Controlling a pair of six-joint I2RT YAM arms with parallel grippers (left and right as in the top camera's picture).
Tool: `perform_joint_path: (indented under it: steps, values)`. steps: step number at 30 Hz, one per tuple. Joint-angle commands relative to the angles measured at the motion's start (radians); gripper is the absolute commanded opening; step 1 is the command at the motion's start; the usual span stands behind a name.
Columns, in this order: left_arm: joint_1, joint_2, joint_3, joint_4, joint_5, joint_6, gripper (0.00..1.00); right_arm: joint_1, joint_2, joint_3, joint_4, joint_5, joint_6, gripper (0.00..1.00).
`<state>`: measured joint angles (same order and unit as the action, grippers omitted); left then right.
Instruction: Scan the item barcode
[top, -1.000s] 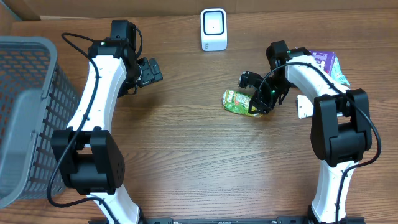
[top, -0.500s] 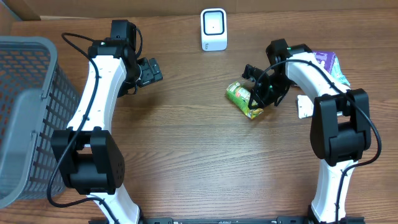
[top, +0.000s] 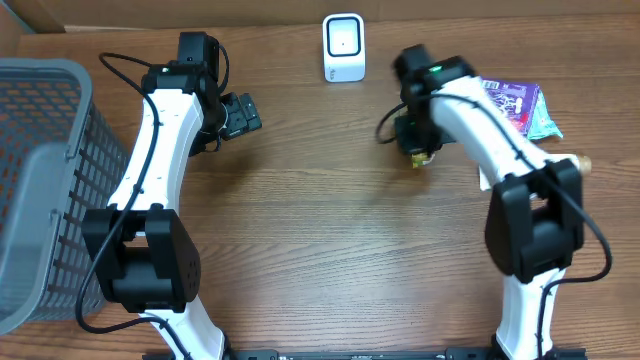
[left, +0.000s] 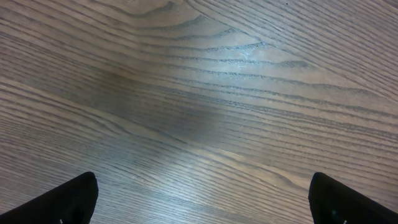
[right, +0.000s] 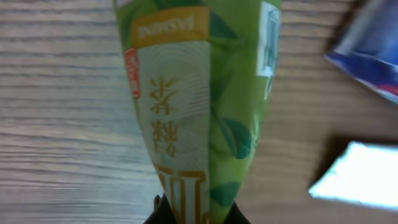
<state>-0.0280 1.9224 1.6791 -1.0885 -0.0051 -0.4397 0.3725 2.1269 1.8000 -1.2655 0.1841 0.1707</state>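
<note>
In the right wrist view, the item, a green tea pouch (right: 199, 93) with gold lettering, hangs off the table. My right gripper (right: 196, 214) is shut on its lower end. A pale label patch (right: 270, 37) on the pouch's upper right edge is too blurred to read. From overhead, the right gripper (top: 408, 138) sits under its arm, and only a yellow-green sliver of the pouch (top: 419, 159) shows. The white scanner (top: 343, 47) stands at the back, to the left of that gripper. My left gripper (top: 243, 113) is open over bare wood, its fingertips (left: 68, 199) wide apart.
A purple packet (top: 515, 100) and a teal packet (top: 546, 123) lie at the back right, with a white item (top: 484, 178) just in front of them. A grey basket (top: 40, 190) fills the left edge of the table. The purple packet (right: 373, 50) and the white item (right: 357, 177) also show in the right wrist view.
The right gripper closed on the green pouch, raised it off the table and carried it back and left, nearer the scanner. The left arm stayed still.
</note>
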Motion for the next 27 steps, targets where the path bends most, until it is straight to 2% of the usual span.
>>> perform_joint_path:
  steps: [1, 2, 4, 14, 18, 23, 27]
  values:
    - [0.002, -0.013, 0.006, 0.0, -0.013, -0.01, 1.0, 0.111, -0.055, 0.004, -0.029, 0.352, 0.275, 0.04]
    - [0.002, -0.013, 0.006, 0.0, -0.013, -0.01, 1.0, 0.147, -0.053, -0.021, -0.057, 0.433, 0.358, 0.04]
    - [0.002, -0.013, 0.006, 0.0, -0.013, -0.01, 0.99, 0.181, -0.049, -0.05, -0.085, 0.5, 0.428, 0.04]
    - [0.002, -0.013, 0.006, 0.0, -0.013, -0.01, 1.0, 0.237, -0.045, -0.185, -0.056, 0.497, 0.435, 0.04]
    - [0.002, -0.013, 0.006, 0.0, -0.013, -0.01, 1.0, 0.237, -0.045, -0.185, -0.012, 0.341, 0.374, 0.09]
    - [0.002, -0.013, 0.006, 0.0, -0.013, -0.01, 1.0, 0.24, -0.045, -0.185, 0.051, 0.121, 0.249, 0.23]
    - [0.002, -0.013, 0.006, 0.0, -0.013, -0.01, 1.0, 0.251, -0.045, -0.185, 0.069, 0.083, 0.246, 0.31]
